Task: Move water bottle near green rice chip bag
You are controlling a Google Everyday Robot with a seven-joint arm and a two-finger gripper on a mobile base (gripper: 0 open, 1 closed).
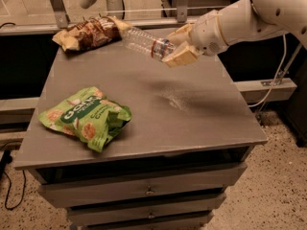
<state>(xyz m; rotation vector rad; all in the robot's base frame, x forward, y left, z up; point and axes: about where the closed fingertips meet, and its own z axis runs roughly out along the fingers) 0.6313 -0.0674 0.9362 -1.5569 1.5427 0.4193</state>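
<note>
My gripper [171,46] is clamped on the water bottle [143,40], one tan finger above it and one below, at the end that carries the red-and-white label band [160,47]. The clear ribbed body sticks out sideways from the fingers, close to level with a slight tilt rather than upright. It looks like a bottle taken up lying down, not standing. It hangs in the air over the back of the grey table [201,114]. I judge that to be a carrying height, enough to pass over the top without dragging. My arm [240,18] reaches in from the right side of the view.

The free end of the bottle points toward the brown snack bag [91,32] at the table's back-left corner and overlaps it in the view. I cannot tell whether the two touch or the bottle merely passes in front. The green rice chip bag [86,115] lies crumpled on the front-left of the tabletop, well apart from the bottle, so the move toward it is not yet done.

The bottle's cap is hard to make out: either my fingers cover it or it blends into the brown bag. The clear plastic shows only faintly against what lies behind it. The frame cuts off my upper arm, and the drawers [148,191] below run off the bottom edge.
</note>
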